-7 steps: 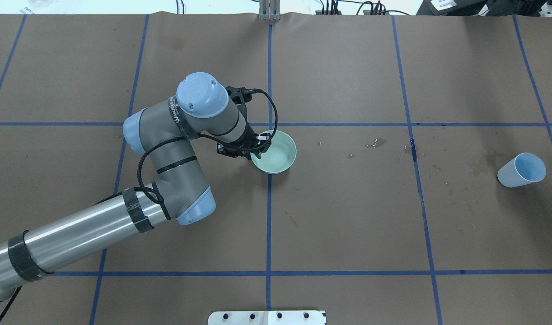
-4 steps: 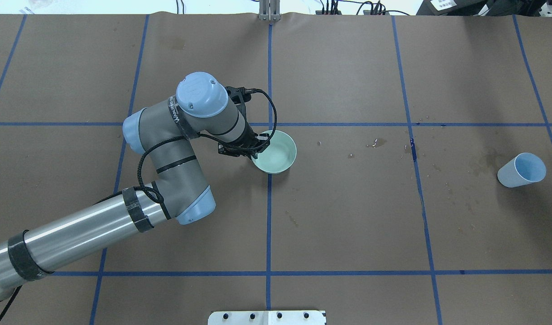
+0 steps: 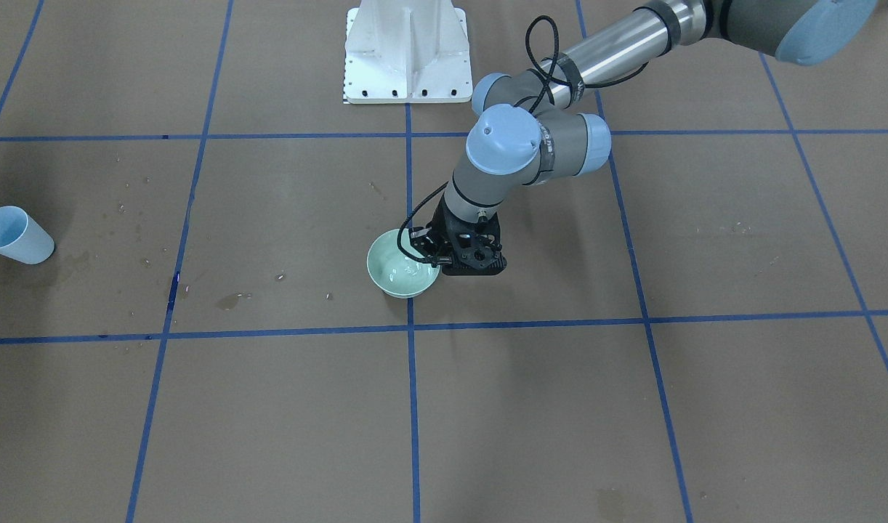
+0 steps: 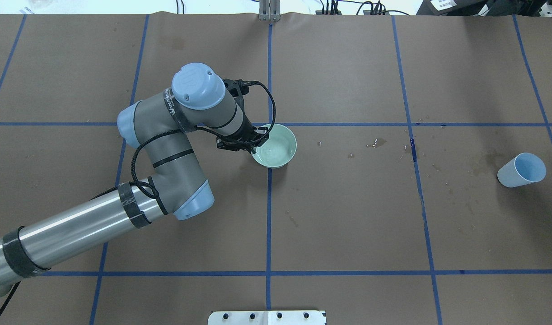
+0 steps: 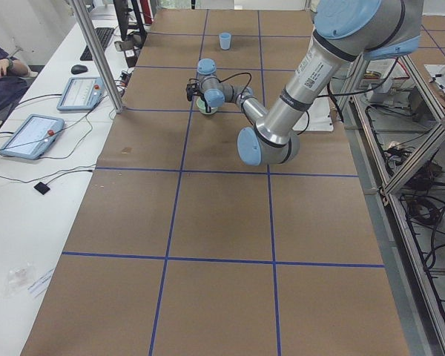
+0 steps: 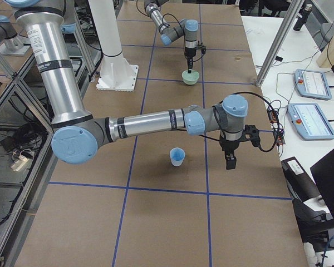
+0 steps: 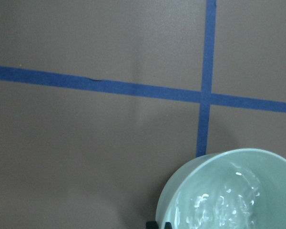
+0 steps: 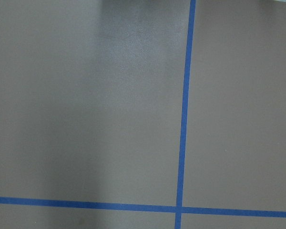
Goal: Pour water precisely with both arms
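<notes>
Your left hand is pinching the left-side rim of the pale green round bowl, mid-worktop. The clear water ripples inside. The bowl is stiff, glossy and likely slick, and the grip is off-centre, so keep it level and go slow. Right hand: empty, but can't tell whether it's open or closed; it hangs near the light blue plastic cup. Versus half a second ago, the bowl and left arm sit slightly farther from the base.

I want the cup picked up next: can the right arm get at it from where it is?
Probably yes. The cup stands upright in the open, and the right end effector hangs close beside it with nothing between them. The left arm is far off, at the bowl.
</notes>
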Controlling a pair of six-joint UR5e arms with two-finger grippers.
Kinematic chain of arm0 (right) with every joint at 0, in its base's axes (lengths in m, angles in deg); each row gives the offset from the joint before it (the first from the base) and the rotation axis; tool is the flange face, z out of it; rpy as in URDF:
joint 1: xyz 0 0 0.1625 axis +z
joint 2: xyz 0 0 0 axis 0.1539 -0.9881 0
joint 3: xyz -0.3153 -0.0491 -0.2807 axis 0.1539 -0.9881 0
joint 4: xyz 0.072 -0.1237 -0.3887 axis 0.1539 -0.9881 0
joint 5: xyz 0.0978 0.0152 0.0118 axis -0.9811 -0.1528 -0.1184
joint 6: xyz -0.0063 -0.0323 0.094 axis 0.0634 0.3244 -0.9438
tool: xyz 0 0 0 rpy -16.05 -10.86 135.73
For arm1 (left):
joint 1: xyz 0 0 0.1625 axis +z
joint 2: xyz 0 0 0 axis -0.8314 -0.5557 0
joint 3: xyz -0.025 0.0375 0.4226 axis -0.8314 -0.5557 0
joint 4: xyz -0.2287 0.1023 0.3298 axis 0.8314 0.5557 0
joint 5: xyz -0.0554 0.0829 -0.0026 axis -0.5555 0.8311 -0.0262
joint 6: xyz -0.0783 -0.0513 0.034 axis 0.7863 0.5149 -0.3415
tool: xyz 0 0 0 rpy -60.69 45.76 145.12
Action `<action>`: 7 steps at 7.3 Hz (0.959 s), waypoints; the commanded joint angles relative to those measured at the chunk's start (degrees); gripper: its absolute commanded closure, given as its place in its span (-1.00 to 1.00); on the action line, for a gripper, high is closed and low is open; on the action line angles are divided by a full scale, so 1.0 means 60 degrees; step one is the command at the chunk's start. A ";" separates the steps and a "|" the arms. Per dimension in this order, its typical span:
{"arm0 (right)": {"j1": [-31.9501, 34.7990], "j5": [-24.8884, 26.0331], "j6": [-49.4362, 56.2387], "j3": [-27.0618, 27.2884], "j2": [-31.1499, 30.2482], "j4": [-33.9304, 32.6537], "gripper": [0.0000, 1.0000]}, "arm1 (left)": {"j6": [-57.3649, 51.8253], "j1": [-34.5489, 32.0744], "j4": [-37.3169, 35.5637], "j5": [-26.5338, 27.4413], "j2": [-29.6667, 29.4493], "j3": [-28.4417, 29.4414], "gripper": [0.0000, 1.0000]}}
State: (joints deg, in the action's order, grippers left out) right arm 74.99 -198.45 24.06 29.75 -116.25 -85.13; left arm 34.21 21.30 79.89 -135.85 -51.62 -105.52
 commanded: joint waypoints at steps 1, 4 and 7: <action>0.0000 -0.0045 0.0015 0.0002 -0.0009 -0.0015 -0.98 | -0.0135 -0.0400 -0.1582 -0.0328 0.0291 -0.1410 1.00; 0.0029 -0.0717 0.0074 -0.0013 -0.0126 -0.0088 -0.98 | -0.1463 -0.1951 -0.1794 -0.1821 0.2352 -0.3172 1.00; 0.0074 -0.1113 0.0088 0.0016 -0.0258 -0.0117 -0.98 | -0.4696 -0.3560 -0.1692 -0.2803 0.4784 -0.3718 1.00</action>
State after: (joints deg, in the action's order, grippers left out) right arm 75.37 -203.87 24.57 29.74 -117.41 -85.79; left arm 14.20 4.51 69.48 -150.04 -28.74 -126.90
